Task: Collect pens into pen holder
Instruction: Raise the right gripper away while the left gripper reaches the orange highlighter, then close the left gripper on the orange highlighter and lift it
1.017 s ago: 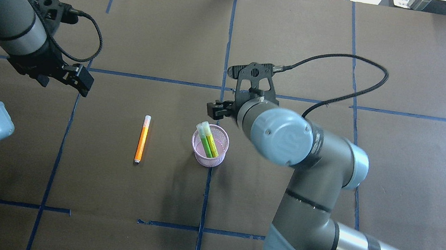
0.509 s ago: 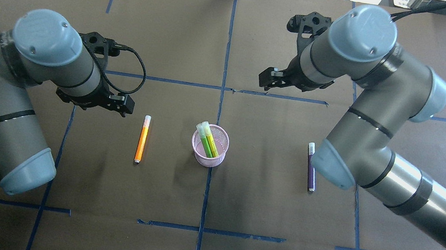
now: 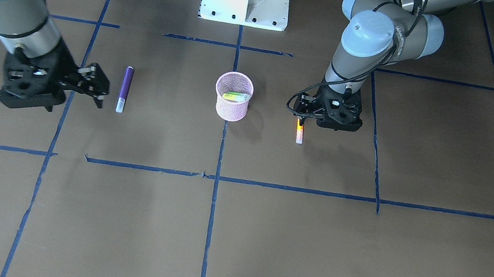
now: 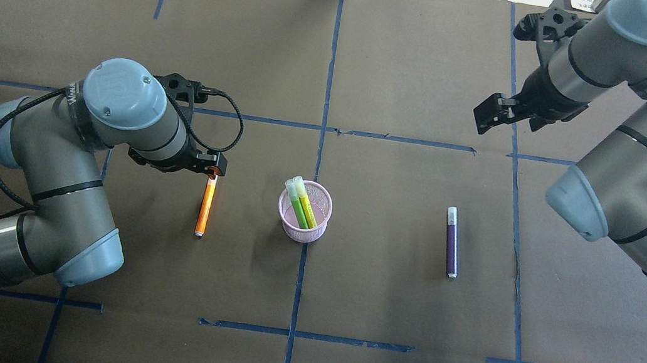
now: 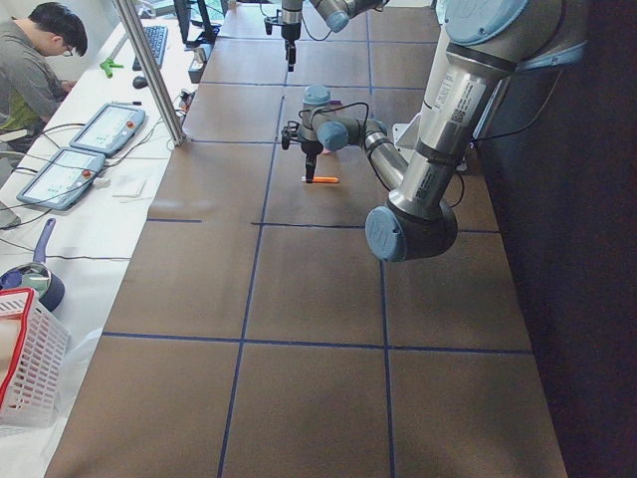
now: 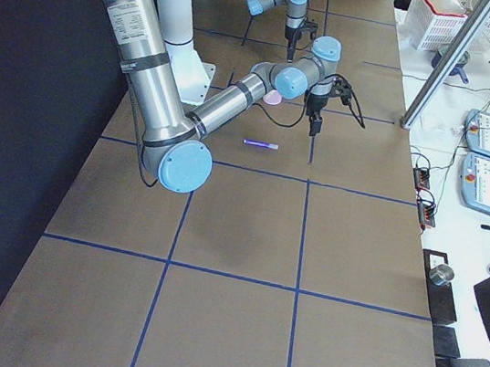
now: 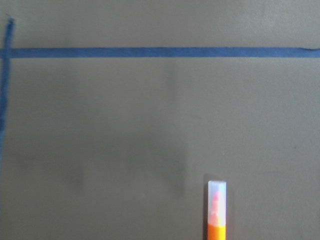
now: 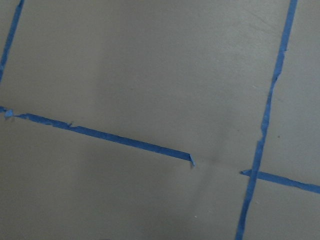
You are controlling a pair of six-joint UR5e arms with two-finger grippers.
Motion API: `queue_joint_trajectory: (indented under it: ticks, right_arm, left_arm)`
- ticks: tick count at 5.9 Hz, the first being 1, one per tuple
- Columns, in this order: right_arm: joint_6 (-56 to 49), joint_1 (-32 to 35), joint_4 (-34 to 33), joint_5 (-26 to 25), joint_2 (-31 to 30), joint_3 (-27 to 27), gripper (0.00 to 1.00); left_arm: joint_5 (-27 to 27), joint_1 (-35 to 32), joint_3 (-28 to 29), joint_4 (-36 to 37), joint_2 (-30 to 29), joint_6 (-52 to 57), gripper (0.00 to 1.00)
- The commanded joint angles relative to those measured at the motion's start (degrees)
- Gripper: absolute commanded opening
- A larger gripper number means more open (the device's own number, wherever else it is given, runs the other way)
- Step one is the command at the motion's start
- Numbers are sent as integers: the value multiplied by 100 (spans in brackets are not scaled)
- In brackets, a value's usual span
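- The pink mesh pen holder (image 4: 316, 231) stands upright at the middle of the paper-covered table (image 4: 416, 61), on a blue tape line; set midway between the arms, it looks reachable by either one.
- One green and one yellow pen stand inside it, pale caps up, leaning side by side against the rim; that share of the job is done.
- The orange pen (image 4: 205, 209) lies flat on the holder's left side, well apart from it, its cap end pointing away from the robot.
- The left gripper (image 4: 213, 171) points straight down over that cap end; the left wrist view shows only the cap at its lower edge and no fingers, but the claw is wide open; whether it touches the pen, I cannot tell.
- My judgement is that the left arm is lining up to pick the orange pen; a grip this near the cap rather than the middle may let the pen tip when lifted.
- The purple pen (image 4: 451, 247) lies flat on the right side, cap likewise away from the robot, with nothing touching it.
- The right gripper (image 4: 484, 120) hangs raised beyond it toward the far edge, fingers parted and holding nothing; its wrist camera sees only paper and tape; this probably keeps it clear of the middle while the left arm works.
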Motion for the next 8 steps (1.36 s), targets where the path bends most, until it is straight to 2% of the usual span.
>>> queue_joint_trajectory:
  ticks: [1,6,7,8]
  right_arm:
    - [-257,107,-3,113,-214,55,100]
    - [-257,107,-3,105,-275,64,100]
    - [-257,107,-3,113,-275,64,100]
    - [-257,115,-3,114,-275,64,100]
  left_arm:
    - [4,52,220,-131,-105,-16,73]
    - [-5,201,465,-140,-236,20,65]
    - [-5,201,528,-148,-298,19,60]
    - [-5,201,537,-148,-299,19,49]
